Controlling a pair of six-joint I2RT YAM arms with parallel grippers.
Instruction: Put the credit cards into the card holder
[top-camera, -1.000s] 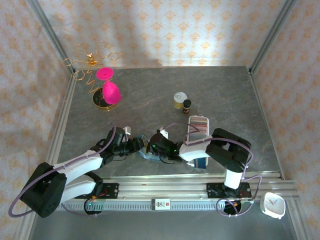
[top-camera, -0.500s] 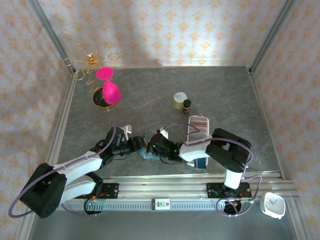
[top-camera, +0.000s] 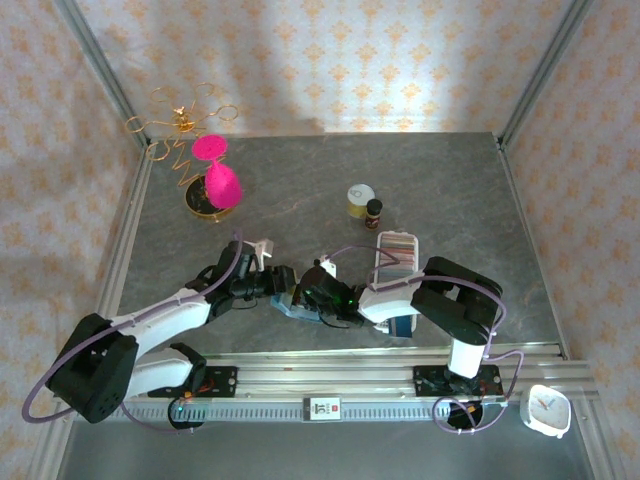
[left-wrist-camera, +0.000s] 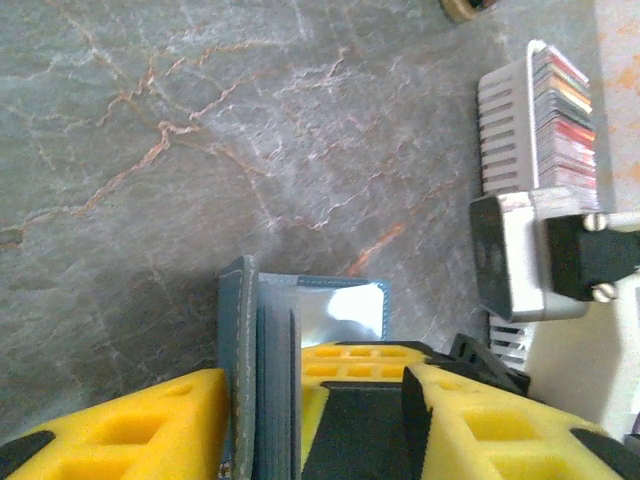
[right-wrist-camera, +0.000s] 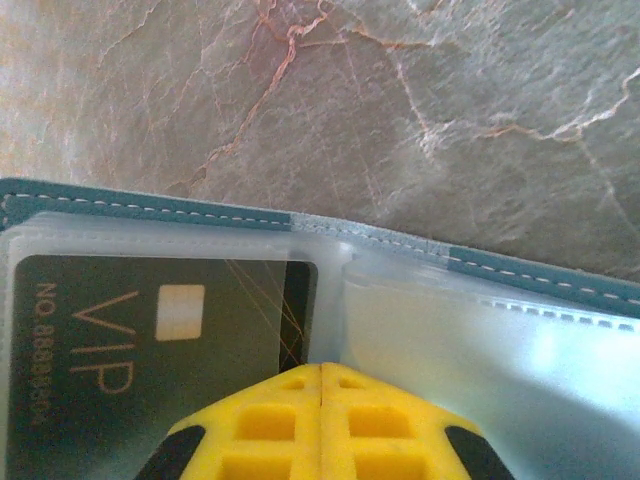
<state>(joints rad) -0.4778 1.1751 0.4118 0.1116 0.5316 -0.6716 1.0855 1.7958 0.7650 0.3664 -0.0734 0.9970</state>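
Two yellow-padded grippers meet at the holder. Our right gripper (right-wrist-camera: 320, 372) is clenched shut, its tips resting on the clear sleeves of the small teal folding card holder (right-wrist-camera: 150, 204), right at the fold, with nothing visibly pinched. Our left gripper (left-wrist-camera: 310, 400) straddles the holder's raised cover with jaws parted, one pad against it. A dark VIP card (right-wrist-camera: 120, 350) sits in the sleeve left of the right tips. The stacked plastic credit cards (left-wrist-camera: 562, 110) stand in the long white slotted tray (left-wrist-camera: 503, 130), which runs away from the bases. We judge the right arm nearer to it.
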